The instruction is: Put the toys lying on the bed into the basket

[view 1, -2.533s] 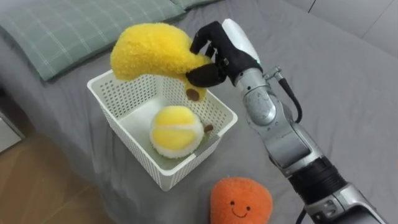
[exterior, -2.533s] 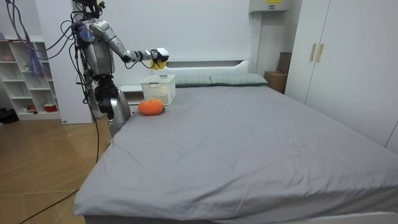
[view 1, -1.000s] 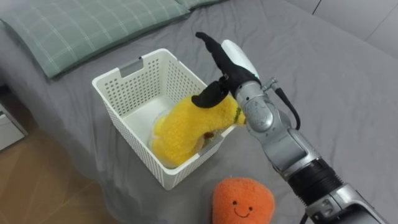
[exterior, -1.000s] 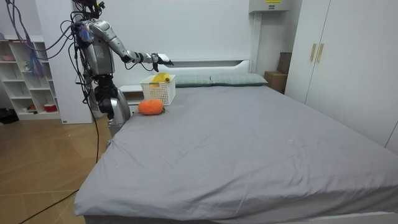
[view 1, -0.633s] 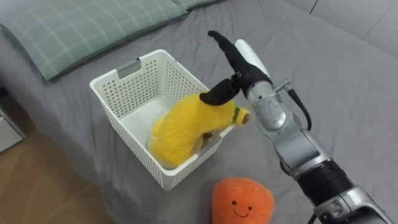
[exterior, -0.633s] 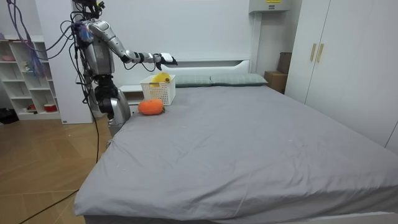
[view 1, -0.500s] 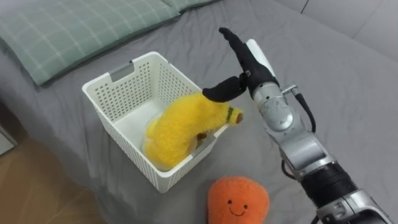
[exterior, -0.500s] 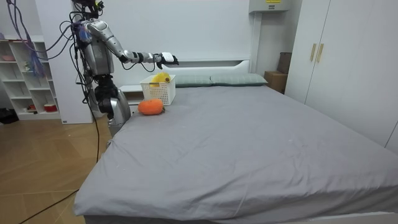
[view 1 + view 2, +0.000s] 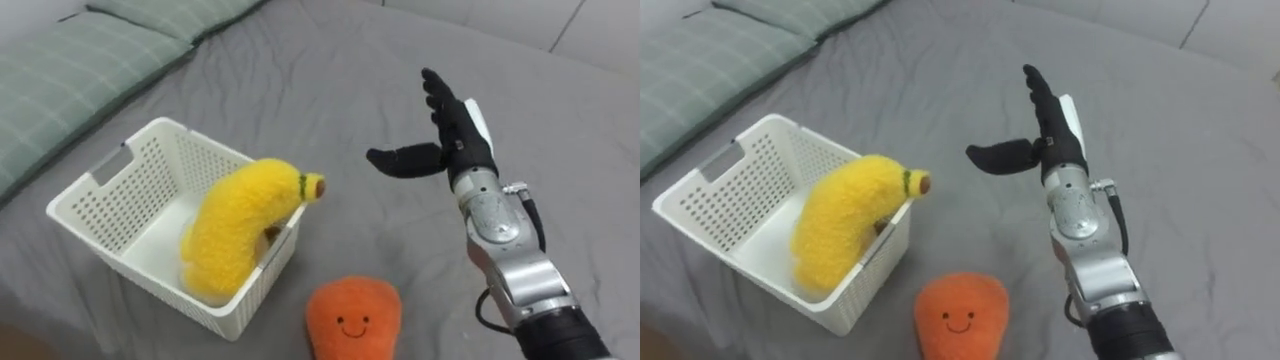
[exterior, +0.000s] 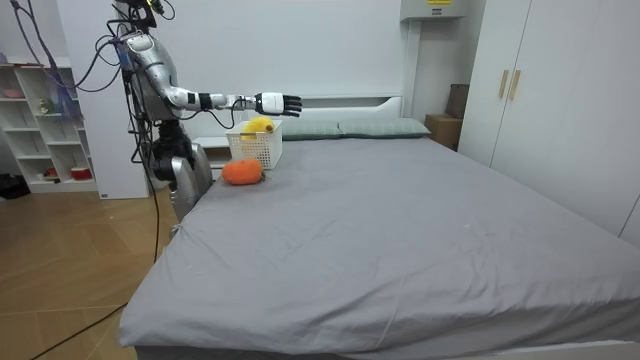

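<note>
Grey bed [image 10: 400,230] stands between white wardrobe [image 10: 545,90] and shelves [image 10: 45,130].

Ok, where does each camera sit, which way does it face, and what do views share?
Left eye view: on the robot's head, looking down at the grey bed, white perforated plastic basket, yellow plush banana in it and orange smiling plush toy; open right hand and forearm enter lower right.
Right eye view: beside it, same scene and arm.
Room view: off the bed's foot, facing the headboard; whole robot stands at the bedside, right arm outstretched.
Shared: basket, both toys, right hand.
</note>
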Robot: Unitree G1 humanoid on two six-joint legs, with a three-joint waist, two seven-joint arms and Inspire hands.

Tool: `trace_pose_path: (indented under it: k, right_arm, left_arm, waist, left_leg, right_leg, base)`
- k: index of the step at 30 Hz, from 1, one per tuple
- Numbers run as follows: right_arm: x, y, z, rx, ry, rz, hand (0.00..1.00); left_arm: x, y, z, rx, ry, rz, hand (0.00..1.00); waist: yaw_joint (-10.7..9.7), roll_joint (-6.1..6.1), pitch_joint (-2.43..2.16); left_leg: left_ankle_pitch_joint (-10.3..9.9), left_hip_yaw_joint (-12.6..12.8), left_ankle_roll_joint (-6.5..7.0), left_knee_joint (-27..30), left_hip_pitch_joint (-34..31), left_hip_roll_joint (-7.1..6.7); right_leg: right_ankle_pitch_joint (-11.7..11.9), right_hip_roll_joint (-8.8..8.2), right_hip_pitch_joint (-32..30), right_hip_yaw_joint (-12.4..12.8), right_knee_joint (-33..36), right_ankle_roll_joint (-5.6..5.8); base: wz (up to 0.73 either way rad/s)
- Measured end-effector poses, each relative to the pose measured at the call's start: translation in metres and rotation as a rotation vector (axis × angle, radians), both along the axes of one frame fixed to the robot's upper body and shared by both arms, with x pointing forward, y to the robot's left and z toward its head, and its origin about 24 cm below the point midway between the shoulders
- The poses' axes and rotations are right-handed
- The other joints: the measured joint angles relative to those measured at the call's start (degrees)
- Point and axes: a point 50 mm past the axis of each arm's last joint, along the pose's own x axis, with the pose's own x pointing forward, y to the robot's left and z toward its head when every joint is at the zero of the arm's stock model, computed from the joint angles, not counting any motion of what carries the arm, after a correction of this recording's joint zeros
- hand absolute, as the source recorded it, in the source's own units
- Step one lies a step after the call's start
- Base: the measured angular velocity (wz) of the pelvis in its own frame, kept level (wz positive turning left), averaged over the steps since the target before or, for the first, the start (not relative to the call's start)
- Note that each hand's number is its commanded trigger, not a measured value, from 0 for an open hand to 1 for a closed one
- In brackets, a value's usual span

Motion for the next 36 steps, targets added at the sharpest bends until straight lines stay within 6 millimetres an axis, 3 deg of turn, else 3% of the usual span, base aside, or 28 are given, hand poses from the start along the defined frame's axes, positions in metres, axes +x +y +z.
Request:
trace_pose_path:
  k: [5, 9, 13, 18, 28, 36]
  right_arm:
    - [-0.005, -0.01, -0.007, 0.0, 0.023, -0.037, 0.0]
    - [-0.019, -0.016, -0.026, 0.008, 0.093, -0.055, 0.0]
    - [-0.044, -0.027, -0.06, -0.022, 0.236, -0.078, 0.0]
    - [-0.067, -0.031, -0.085, -0.027, 0.354, -0.056, 0.0]
    - [-0.091, -0.006, -0.123, -0.034, 0.569, 0.108, 0.0]
    - [-0.109, 0.013, -0.144, -0.009, 0.723, 0.273, 0.0]
  left_arm:
    - [-0.001, -0.004, -0.001, -0.009, -0.018, 0.005, 0.0]
    - [0.0, -0.004, -0.001, -0.01, -0.019, 0.005, 0.0]
    - [0.0, -0.004, -0.001, -0.01, -0.02, 0.005, 0.0]
    - [0.0, -0.004, -0.001, -0.01, -0.019, 0.002, 0.0]
    - [-0.006, -0.008, -0.002, -0.001, -0.002, -0.016, 0.0]
    - [-0.012, -0.013, -0.004, -0.01, 0.043, -0.044, 0.0]
  waist:
    - [-2.64, -0.2, -0.09]
    - [-4.33, -0.42, -0.02]
    - [-4.48, -0.4, 0.02]
    - [-4.75, 0.01, 0.23]
    - [-4.62, 0.07, 0.05]
    - [-3.64, 0.08, 0.11]
  left_leg:
    - [-0.06, 1.43, -0.07, -0.69, 1.1, 0.33]
    - [-0.39, 2.22, -0.09, -0.84, 1.46, 0.51]
    - [-0.68, 2.72, -0.06, -0.83, 1.72, 0.64]
    - [-0.79, 3.11, -0.1, -0.83, 1.67, 0.77]
    - [-1.05, 2.27, -0.16, -0.56, 1.08, 0.77]
    - [-1.07, 0.72, -0.2, 0.5, -0.72, 0.63]
  right_leg:
    - [0.01, 0.32, 0.16, 1.32, -0.09, -0.01]
    - [0.0, 0.39, 0.16, 1.29, -0.12, -0.01]
    - [0.0, 0.45, 0.19, 1.51, -0.14, -0.01]
    - [0.0, 0.5, 0.06, 1.45, -0.14, 0.0]
    - [0.0, 0.58, -0.12, 1.12, -0.19, -0.01]
    - [-0.01, 0.47, -0.71, -0.66, -0.2, -0.02]
  base:
    - [-0.16]
    - [-0.08]
    - [-0.07]
    - [-0.04]
    - [0.02]
    - [0.11]
